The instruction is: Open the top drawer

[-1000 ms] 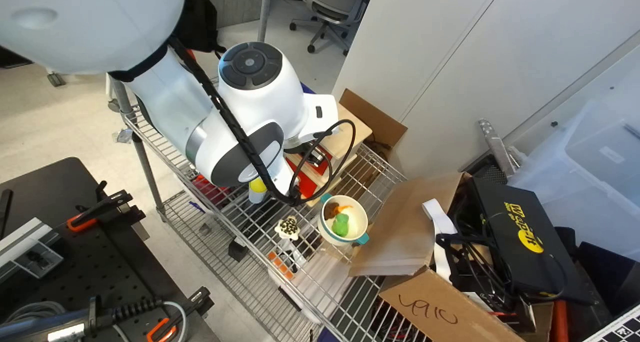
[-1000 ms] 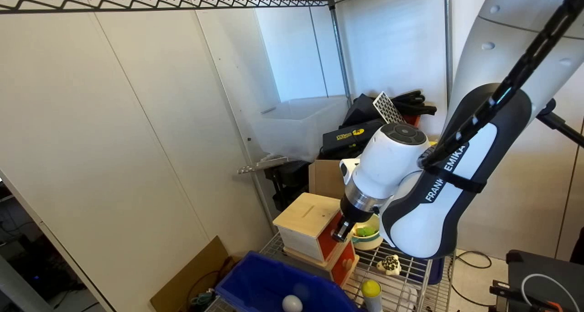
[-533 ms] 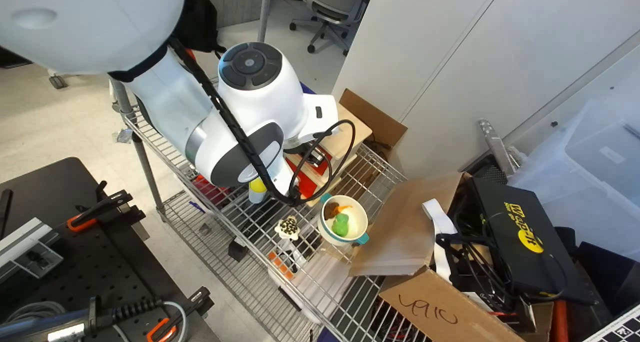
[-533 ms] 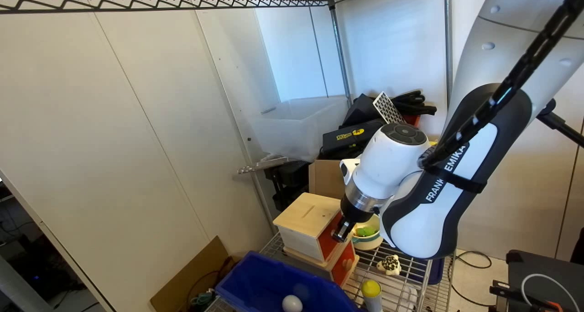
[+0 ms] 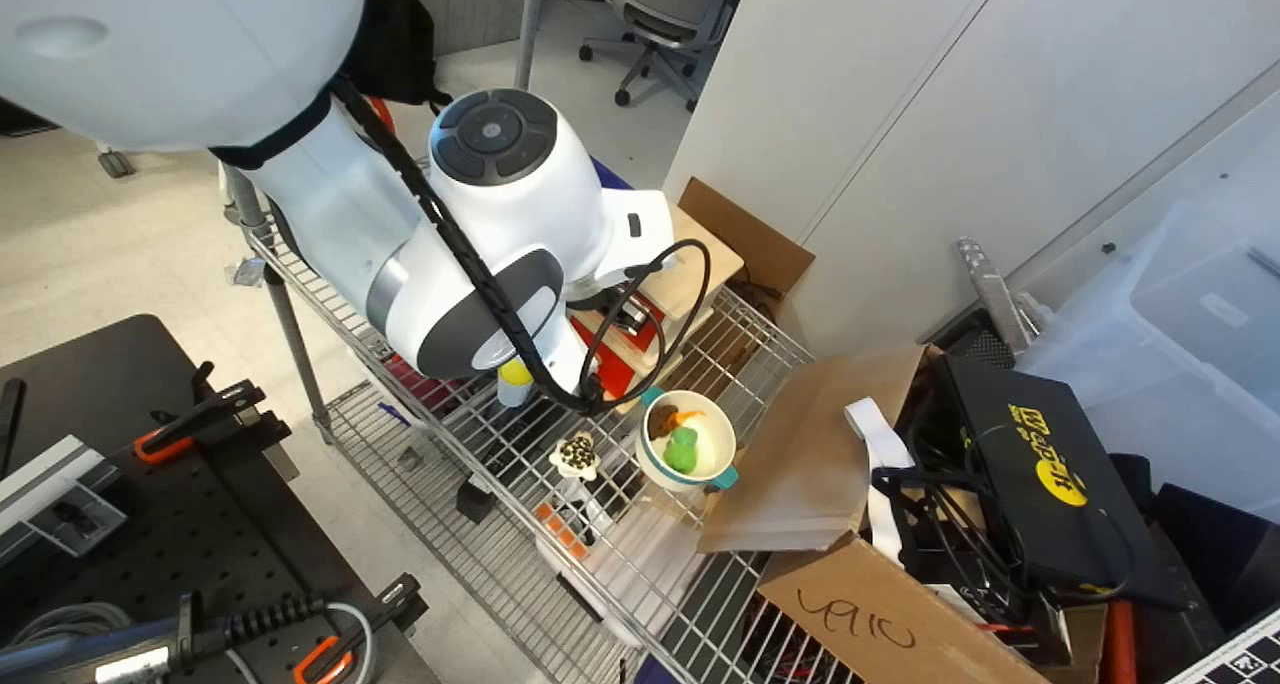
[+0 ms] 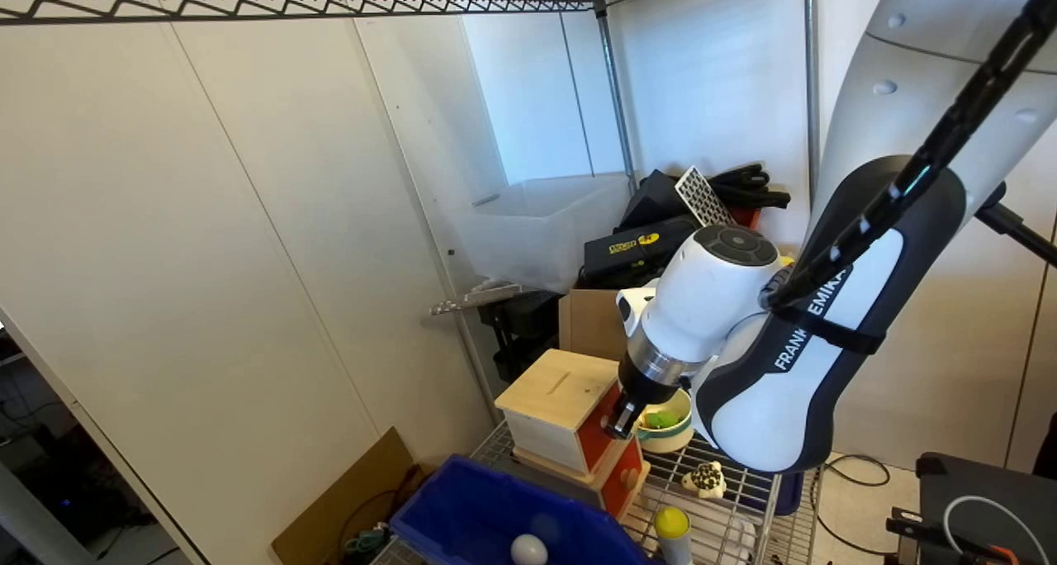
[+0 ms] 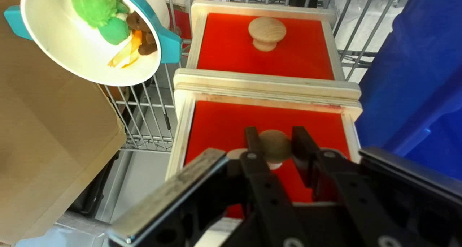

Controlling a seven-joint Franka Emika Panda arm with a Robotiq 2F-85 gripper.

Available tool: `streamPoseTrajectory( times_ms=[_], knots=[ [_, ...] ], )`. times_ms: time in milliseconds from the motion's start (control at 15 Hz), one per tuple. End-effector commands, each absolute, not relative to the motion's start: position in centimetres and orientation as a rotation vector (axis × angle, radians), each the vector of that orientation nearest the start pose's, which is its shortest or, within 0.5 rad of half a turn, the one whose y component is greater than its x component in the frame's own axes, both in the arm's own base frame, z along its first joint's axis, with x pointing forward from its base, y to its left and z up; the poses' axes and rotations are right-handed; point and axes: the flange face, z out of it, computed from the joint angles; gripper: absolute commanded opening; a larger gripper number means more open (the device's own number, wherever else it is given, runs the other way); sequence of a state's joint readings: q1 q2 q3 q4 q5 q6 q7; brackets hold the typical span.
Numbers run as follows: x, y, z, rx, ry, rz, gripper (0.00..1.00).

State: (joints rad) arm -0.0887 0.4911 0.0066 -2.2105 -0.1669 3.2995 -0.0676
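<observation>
The top drawer (image 7: pixel 220 128) has a red front in the light-wood cabinet (image 6: pixel 553 387). Its front looks about flush with its wood frame. It is partly hidden by my gripper in both exterior views (image 6: pixel 590 439) (image 5: pixel 648 338). My gripper (image 7: pixel 275 138) has one finger against each side of the drawer's round wooden knob (image 7: pixel 275 147) and looks shut on it. The gripper (image 6: pixel 622 420) points down at the drawer's front in an exterior view. The lower red drawer (image 7: pixel 231 52) with its own knob (image 7: pixel 267 30) is closed.
A blue bin (image 6: pixel 487 507) with a white ball stands beside the cabinet. On the other side are a pot (image 7: pixel 75 59) holding toys and a cardboard box (image 5: pixel 800 464). A yellow-capped bottle (image 6: pixel 673 532) and a spotted toy (image 6: pixel 704 480) are on the wire shelf (image 5: pixel 700 544).
Over the last half second the arm and gripper have shifted slightly away from the cabinet. The cabinet seems to have shifted very slightly with them. Before that, nothing moved visibly.
</observation>
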Motion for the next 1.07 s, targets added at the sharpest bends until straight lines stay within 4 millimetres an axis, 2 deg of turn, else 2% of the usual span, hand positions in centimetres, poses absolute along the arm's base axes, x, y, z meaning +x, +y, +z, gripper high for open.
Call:
streamPoseTrajectory(
  times_ms=[0, 1000],
  knots=[
    [58.4, -3.2, 21.8, -3.066, -0.279, -0.948, 0.07],
    [57.0, -2.7, 21.5, -3.049, -0.349, -0.993, 0.07]
  ],
)
